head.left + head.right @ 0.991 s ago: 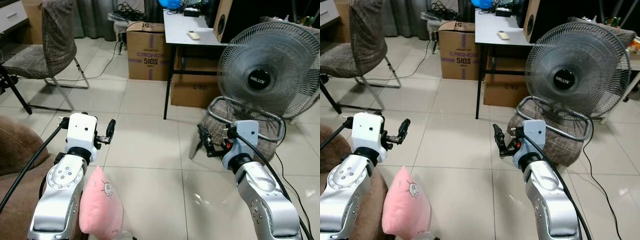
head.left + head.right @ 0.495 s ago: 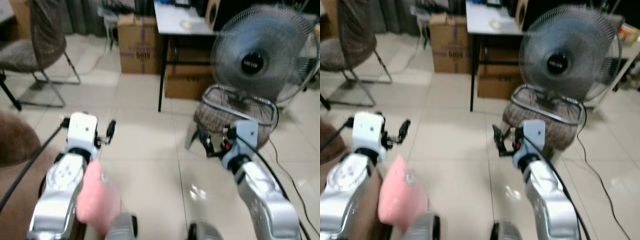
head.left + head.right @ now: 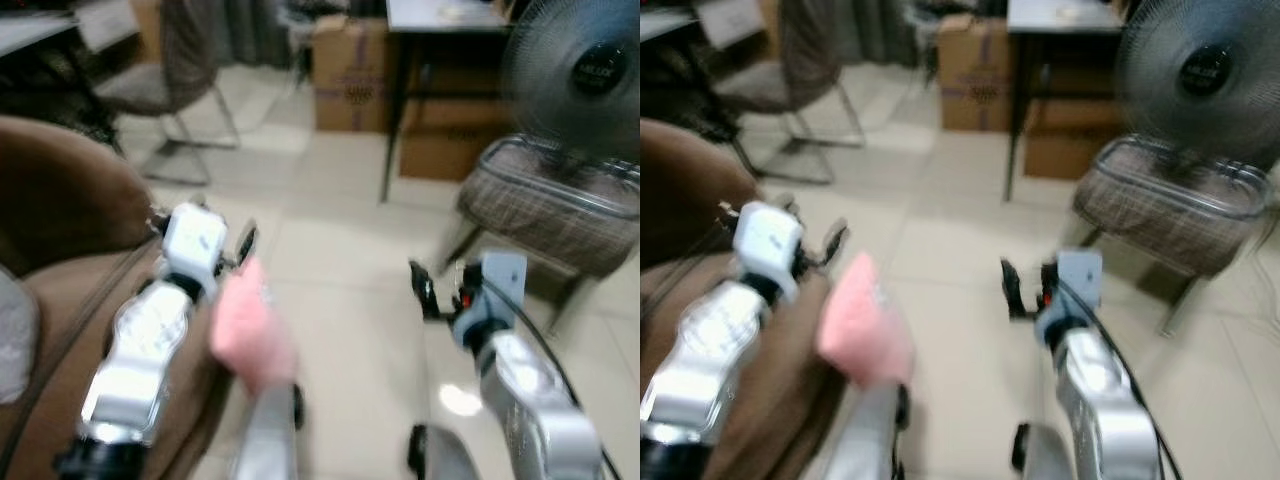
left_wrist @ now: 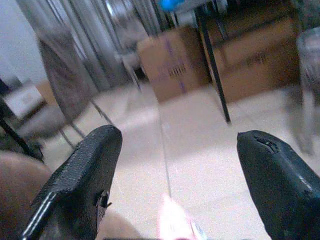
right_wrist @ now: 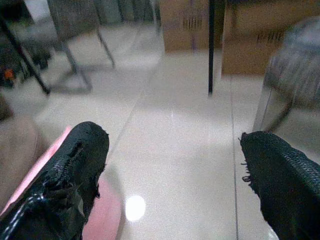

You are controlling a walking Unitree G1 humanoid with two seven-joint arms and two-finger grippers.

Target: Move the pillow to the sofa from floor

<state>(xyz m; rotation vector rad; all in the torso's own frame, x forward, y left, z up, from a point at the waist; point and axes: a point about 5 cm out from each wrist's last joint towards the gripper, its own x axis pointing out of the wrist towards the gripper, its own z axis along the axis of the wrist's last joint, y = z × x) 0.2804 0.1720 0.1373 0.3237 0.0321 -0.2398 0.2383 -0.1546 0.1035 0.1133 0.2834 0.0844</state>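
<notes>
Since the earlier frames the whole picture has swung to the robot's left, so that the brown sofa [image 3: 60,260] is now seen across much of the left side and the fan [image 3: 585,75] is pushed toward the right edge; this is taken as a turn of the camera, and the views are blurred by it. A pink pillow [image 3: 250,325] is seen low between the two arms, standing on edge on the tiled floor [image 3: 340,260], just beside the sofa's front and close against the left arm. Its pink edge is also caught in the left wrist view and in the right wrist view.

The left claw [image 3: 243,245] is held forward over the sofa's edge, just above the pillow's top, with its two black fingers [image 4: 80,175] set wide apart and nothing between them. The right claw [image 3: 420,290] is held out over bare floor, well apart from the pillow, its fingers [image 5: 75,165] likewise spread and empty.

Farther back, a grey chair [image 3: 175,75] is seen at upper left, a cardboard box [image 3: 348,75] beside a white worktop [image 3: 445,15], and a cushioned stool [image 3: 545,215] under the fan.
</notes>
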